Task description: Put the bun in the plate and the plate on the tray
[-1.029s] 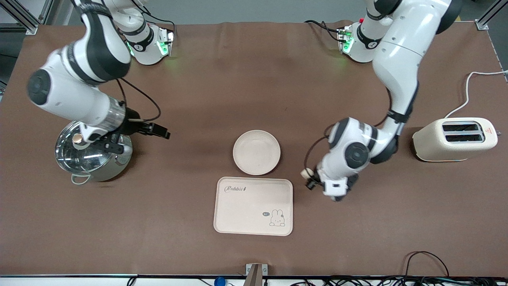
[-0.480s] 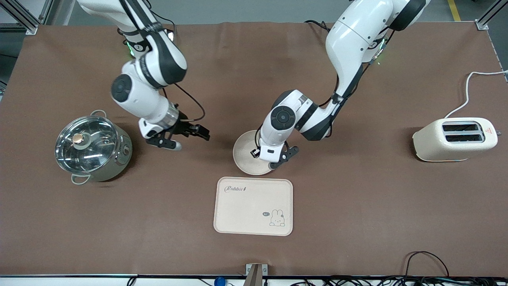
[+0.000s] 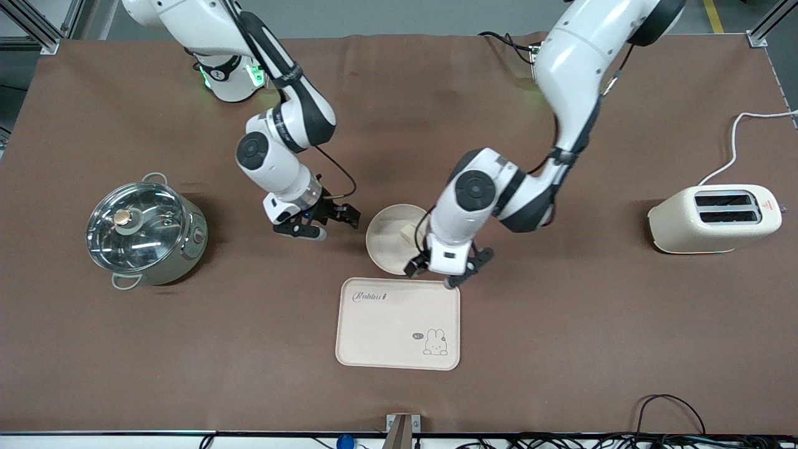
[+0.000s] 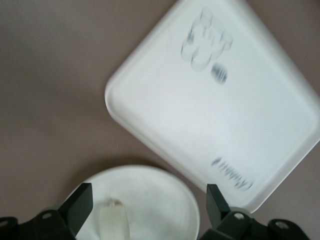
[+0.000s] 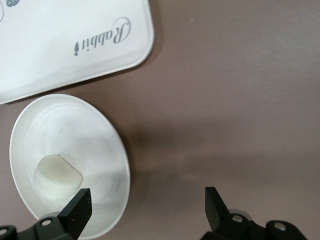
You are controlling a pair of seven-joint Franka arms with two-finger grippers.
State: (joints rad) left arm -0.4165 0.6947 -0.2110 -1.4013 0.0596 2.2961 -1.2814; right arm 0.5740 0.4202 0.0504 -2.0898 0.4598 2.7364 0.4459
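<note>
1. The tray (image 3: 398, 323) lies empty, nearest the front camera, awaiting the plate.
2. The plate (image 3: 386, 246) sits just beside it, holding the bun (image 3: 409, 234).
3. The left gripper (image 3: 446, 269), fingers apart, hovers over the plate's rim.
4. The right gripper (image 3: 340, 223), fingers apart, hangs beside the plate, probably to grasp it.

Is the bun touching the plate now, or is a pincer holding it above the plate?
Touching. In the right wrist view the bun lies on the floor of the plate, with no fingers on it; the right pincer is open.
</note>
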